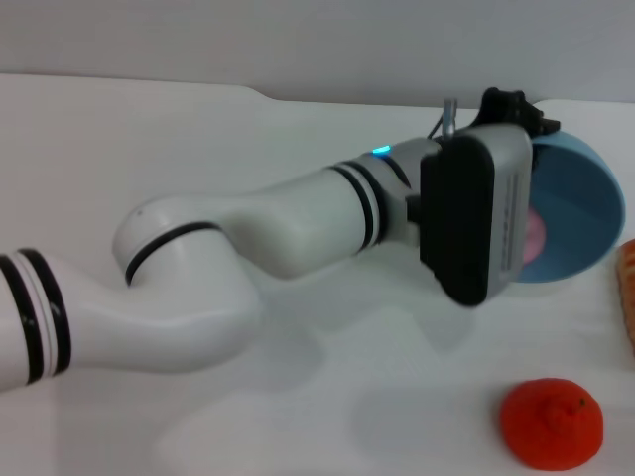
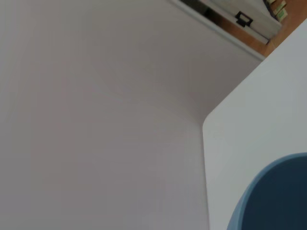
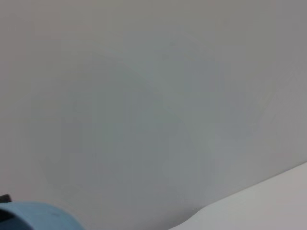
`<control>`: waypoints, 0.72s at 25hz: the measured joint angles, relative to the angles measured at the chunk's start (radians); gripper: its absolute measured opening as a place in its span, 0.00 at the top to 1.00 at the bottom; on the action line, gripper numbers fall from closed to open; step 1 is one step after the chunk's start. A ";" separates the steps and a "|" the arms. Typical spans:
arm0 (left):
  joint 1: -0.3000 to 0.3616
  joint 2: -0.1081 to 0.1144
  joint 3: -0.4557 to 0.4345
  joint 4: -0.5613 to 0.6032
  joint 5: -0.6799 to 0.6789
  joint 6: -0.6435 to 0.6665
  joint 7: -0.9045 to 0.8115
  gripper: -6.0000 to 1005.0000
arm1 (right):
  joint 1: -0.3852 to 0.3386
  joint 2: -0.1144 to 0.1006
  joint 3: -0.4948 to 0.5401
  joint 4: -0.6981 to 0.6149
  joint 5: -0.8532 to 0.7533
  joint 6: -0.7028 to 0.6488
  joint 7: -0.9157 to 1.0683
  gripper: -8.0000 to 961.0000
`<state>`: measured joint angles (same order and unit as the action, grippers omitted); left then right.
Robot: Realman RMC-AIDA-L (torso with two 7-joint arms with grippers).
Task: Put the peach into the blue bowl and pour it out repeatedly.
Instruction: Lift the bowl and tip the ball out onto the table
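White tabletop fills lower head view, w/ soft shadows. Plain pale wall across top. Left wrist view: upper right shows wood-tone floor & a grey cabinet w/ black latch.

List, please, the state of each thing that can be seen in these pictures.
blue bowl: tipped on its side, held at the rim by the left gripper.
peach: inside the tilted bowl, partly hidden.
orange-red fruit: resting on the table.
left gripper: at the bowl's rim.
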<state>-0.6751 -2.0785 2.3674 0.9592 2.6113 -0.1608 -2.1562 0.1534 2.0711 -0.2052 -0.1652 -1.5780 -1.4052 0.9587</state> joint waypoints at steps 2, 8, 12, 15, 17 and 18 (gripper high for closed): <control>0.011 0.000 0.015 0.000 -0.002 -0.033 0.042 1.00 | -0.001 0.000 0.002 0.001 0.001 0.000 0.000 0.57; 0.029 0.000 0.051 -0.007 -0.008 -0.113 0.165 1.00 | -0.003 0.001 0.026 0.010 0.002 0.000 0.000 0.57; 0.037 0.000 0.075 -0.022 -0.010 -0.168 0.222 1.00 | 0.005 0.001 0.029 0.010 0.002 0.000 0.001 0.57; 0.045 0.000 0.080 -0.025 -0.012 -0.180 0.253 1.00 | 0.014 0.001 0.036 0.010 0.002 0.000 -0.001 0.56; 0.053 0.000 0.083 -0.026 -0.012 -0.192 0.275 1.00 | 0.022 0.001 0.037 0.010 0.002 0.000 -0.002 0.56; 0.058 0.000 0.084 -0.027 -0.012 -0.202 0.289 1.00 | 0.026 0.001 0.037 0.010 0.002 0.000 -0.002 0.56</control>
<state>-0.6170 -2.0784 2.4515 0.9326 2.5994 -0.3628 -1.8672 0.1791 2.0725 -0.1681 -0.1548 -1.5762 -1.4048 0.9564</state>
